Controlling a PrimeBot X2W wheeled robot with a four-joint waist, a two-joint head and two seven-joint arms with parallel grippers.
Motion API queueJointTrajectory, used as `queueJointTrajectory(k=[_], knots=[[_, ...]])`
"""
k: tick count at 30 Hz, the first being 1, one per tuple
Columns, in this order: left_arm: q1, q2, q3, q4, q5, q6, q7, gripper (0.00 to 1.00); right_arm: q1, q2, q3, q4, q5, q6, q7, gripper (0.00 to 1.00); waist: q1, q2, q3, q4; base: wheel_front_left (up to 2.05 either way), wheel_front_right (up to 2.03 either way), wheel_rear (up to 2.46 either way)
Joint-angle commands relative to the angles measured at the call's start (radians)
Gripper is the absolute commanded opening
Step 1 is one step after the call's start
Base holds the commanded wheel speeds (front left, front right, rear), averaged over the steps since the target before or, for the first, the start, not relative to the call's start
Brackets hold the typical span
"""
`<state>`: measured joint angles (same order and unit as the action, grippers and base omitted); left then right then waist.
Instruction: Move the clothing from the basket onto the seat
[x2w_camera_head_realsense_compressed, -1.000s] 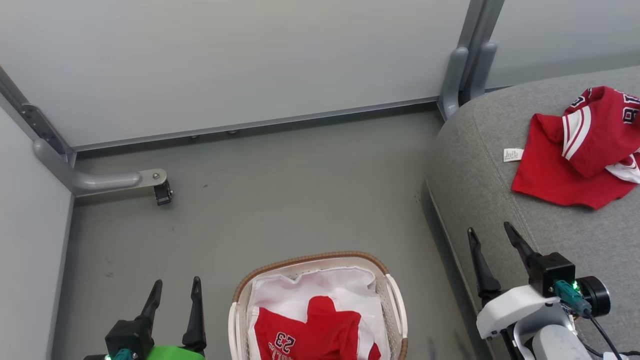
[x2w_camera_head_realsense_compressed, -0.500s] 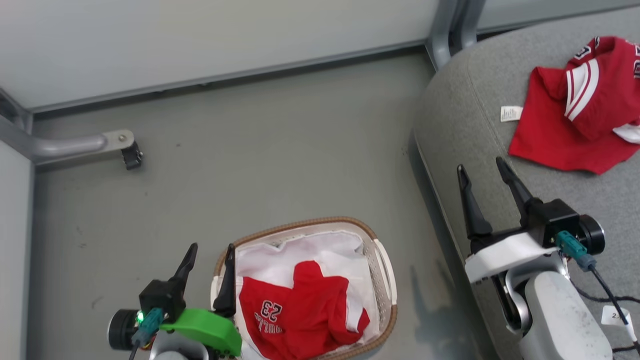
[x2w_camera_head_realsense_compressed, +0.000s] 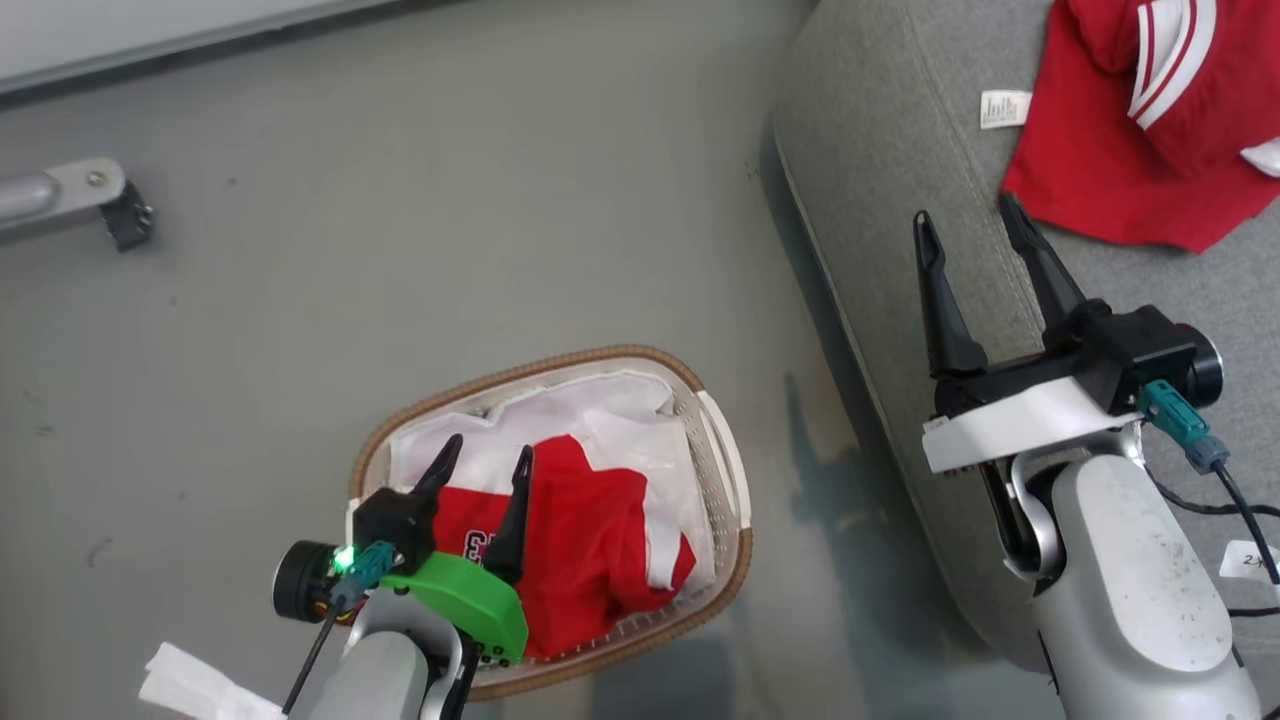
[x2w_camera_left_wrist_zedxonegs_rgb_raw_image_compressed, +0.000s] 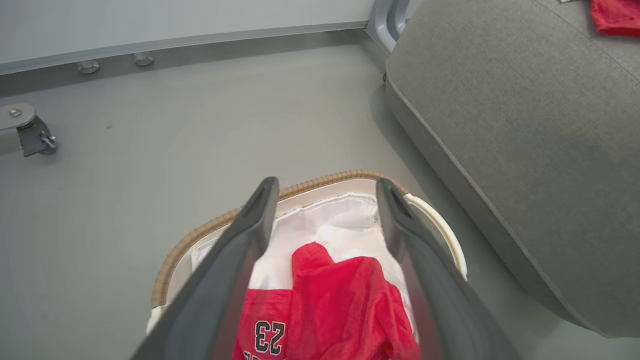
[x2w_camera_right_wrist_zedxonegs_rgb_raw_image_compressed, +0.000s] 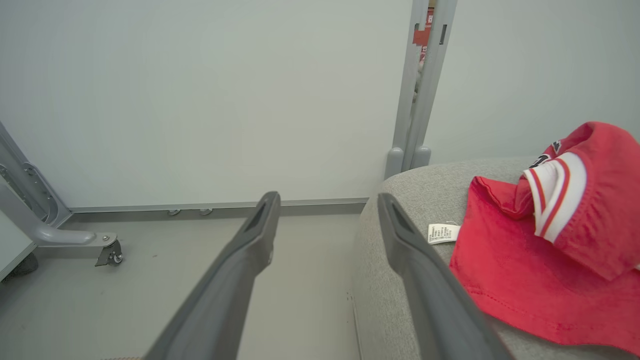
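Hovering over the basket (x2w_camera_head_realsense_compressed: 560, 360), the left gripper (x2w_camera_head_realsense_compressed: 490, 447) holds its jaws wide and empty above a red jersey (x2w_camera_head_realsense_compressed: 590, 530) lying on the white liner (x2w_camera_head_realsense_compressed: 610, 400). The right gripper (x2w_camera_head_realsense_compressed: 963, 208), likewise spread and empty, hangs above the seat (x2w_camera_head_realsense_compressed: 880, 150), near another red garment (x2w_camera_head_realsense_compressed: 1100, 170).

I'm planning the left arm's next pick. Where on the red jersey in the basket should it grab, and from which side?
Pinch the jersey at its humped fold lying over the white liner, coming straight down from above. That fold looks raised, so open jaws can straddle it; the basket walls block any sideways approach. The open left gripper hangs over it.
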<state>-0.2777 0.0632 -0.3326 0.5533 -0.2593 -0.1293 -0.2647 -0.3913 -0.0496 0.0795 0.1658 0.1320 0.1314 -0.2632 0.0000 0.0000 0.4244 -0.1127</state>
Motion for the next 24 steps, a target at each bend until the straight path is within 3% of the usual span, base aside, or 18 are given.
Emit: queueJointTrajectory(k=[1, 24], knots=[[-0.033, 0.014, -0.011, 0.013, -0.017, -0.002, 0.001, 1.0, -0.019, -0.003, 0.003, -0.01, 0.002, -0.001, -0.002, 1.0, 0.0, 0.0, 0.076, -0.05, 0.0, 0.0, 0.0], [-0.256, 0.086, -0.296, 0.271, -0.168, -0.002, 0.001, 1.0, -0.151, -0.002, 0.063, -0.093, 0.037, -0.001, -0.002, 1.0, 0.0, 0.0, 0.299, -0.164, 0.0, 0.0, 0.0]])
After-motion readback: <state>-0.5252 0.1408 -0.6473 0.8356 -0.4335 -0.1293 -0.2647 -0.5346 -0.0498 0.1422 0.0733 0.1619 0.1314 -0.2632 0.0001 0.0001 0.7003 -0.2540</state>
